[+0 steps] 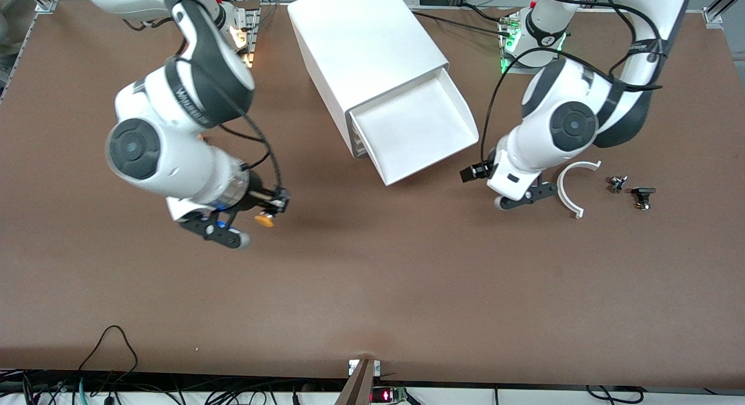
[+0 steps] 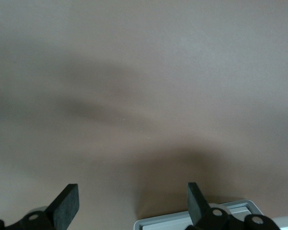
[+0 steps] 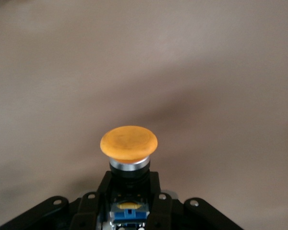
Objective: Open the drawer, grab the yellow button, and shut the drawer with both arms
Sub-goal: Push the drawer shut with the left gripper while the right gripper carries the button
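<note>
The white cabinet (image 1: 366, 50) lies with its top drawer (image 1: 416, 128) pulled out; the tray's inside shows bare white. My right gripper (image 1: 238, 226) is shut on the button (image 1: 263, 220), holding it above bare table toward the right arm's end. In the right wrist view the orange cap (image 3: 128, 143) sticks out past the fingers (image 3: 89, 211), with the black body and blue band clamped between them. My left gripper (image 1: 524, 196) is open and empty, high over the table beside the open drawer, toward the left arm's end. Its fingers (image 2: 67, 206) stand wide apart.
A white curved arc piece (image 1: 573, 189) lies right next to the left gripper. Two small black parts (image 1: 617, 184) (image 1: 643, 196) lie beside it, toward the left arm's end. Cables hang along the table's near edge (image 1: 361, 367).
</note>
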Motion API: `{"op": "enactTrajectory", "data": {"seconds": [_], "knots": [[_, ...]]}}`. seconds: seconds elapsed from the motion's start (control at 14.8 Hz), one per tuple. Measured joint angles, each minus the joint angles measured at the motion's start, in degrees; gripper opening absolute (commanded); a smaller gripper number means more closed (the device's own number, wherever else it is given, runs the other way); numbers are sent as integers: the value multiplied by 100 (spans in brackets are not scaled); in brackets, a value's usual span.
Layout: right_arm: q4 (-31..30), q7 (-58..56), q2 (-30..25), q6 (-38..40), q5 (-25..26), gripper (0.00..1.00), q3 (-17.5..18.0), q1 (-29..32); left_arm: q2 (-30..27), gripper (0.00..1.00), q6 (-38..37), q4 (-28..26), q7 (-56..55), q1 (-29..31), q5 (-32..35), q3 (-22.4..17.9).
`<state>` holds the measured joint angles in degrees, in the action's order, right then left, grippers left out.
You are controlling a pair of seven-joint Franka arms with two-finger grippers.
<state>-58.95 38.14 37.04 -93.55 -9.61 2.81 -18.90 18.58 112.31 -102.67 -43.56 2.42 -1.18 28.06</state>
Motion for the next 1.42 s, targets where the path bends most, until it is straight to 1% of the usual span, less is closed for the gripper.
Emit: {"op": "enactTrajectory", "data": {"seconds": [0.13,0.27,0.4,0.61,0.88,1.01,1.15,1.21,1.42], "knots": [[-143,-902,14,14,34,0,-304,145,0,98,294,-194,-280,-170,4,11],[-343,-1702,43,-59,49,0,-582,298,-1,98,356,-272,-693,-391,5,30],[-609,-2439,91,-331,97,0,-750,522,-3,99,362,-323,-1009,-562,12,65],[-1122,-3241,151,-899,156,0,-802,872,-6,99,362,-434,-1275,-614,14,273],[-2002,-4068,206,-2022,165,0,-816,1170,-7,99,361,-583,-1394,-627,-14,581],[-2358,-4158,257,-2455,165,0,-817,1241,-7,99,312,-626,-1428,-631,-149,701],[-2642,-4162,307,-2733,165,0,-817,1294,-7,99,76,-654,-1427,-632,-494,796],[-2742,-4162,337,-2811,165,0,-817,1329,-7,99,-19,-666,-1425,-636,-634,825],[-2883,-4175,452,-3001,165,0,-818,1432,-5,99,-112,-697,-1430,-641,-774,921]]}}
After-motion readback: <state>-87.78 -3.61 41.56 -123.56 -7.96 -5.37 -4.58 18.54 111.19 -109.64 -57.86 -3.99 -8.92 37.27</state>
